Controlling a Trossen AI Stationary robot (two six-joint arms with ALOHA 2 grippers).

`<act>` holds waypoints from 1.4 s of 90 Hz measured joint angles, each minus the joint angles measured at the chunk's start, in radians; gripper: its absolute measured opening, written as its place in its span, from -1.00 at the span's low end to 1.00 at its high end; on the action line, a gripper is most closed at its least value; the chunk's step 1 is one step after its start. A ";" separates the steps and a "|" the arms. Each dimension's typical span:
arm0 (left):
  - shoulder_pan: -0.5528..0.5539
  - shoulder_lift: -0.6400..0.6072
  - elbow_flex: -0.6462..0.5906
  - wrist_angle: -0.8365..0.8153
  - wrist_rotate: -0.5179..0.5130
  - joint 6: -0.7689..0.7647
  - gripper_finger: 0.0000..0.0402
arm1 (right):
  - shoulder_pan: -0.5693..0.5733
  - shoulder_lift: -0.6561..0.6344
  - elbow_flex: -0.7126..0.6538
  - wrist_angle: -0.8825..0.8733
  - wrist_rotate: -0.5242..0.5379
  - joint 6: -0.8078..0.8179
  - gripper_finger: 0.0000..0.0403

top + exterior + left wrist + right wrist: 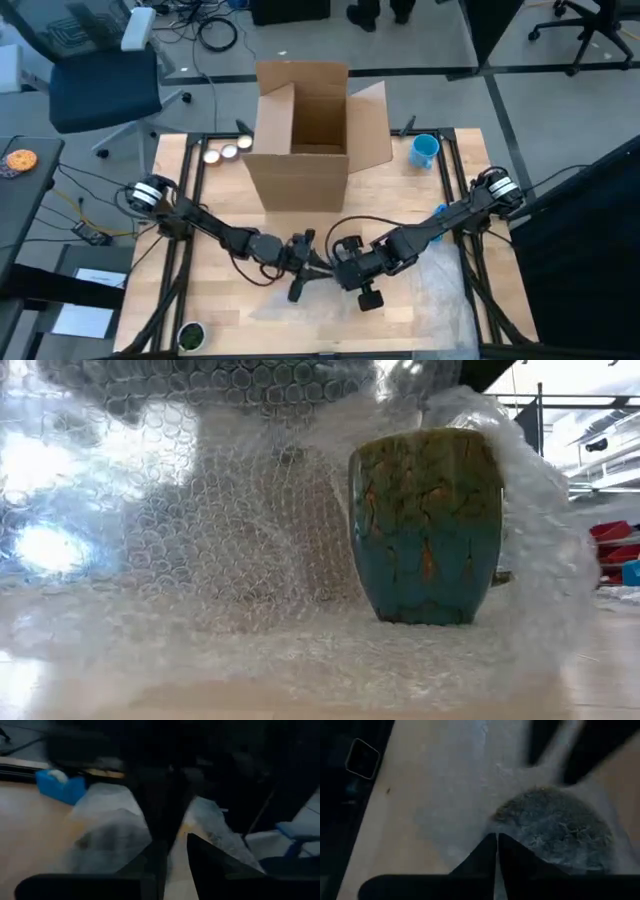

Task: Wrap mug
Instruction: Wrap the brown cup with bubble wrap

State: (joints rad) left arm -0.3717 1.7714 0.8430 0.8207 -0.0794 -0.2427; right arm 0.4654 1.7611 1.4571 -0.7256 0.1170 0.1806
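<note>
A teal and green mug [425,525] stands upright on a sheet of bubble wrap [200,560], which rises behind it and curls round both its sides. From above, the two grippers hide the mug. They meet near the table's front middle, my left gripper [305,270] beside my right gripper [340,268]. Only my right gripper is shut on the bubble wrap. More of the sheet [430,295] lies flat toward the front right. My left gripper has pale bubble wrap [175,862] in the narrow gap between its fingers. My right arm's dark gripper close in front hides where on the sheet this is. My right gripper pinches the bubble wrap [496,870] between its two fingers right beside the mug's covered, rounded bulge [555,825]. The fingers come from above, and the wrap is drawn over the mug.
An open cardboard box [300,140] stands at the far middle, with a blue mug [425,150] to its right and small round things [225,152] to its left. A blue tape dispenser [60,787] sits on the table. A small plant [190,335] is at the front left.
</note>
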 joint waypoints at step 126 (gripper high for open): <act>-0.056 -0.013 0.130 -0.251 0.167 -0.011 -0.70 | 0.058 0.085 0.011 0.034 -0.005 0.078 -1.00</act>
State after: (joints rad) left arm -0.4277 1.7583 0.9726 0.5698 0.0873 -0.2537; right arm 0.5231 1.8465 1.4681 -0.6914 0.1120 0.2590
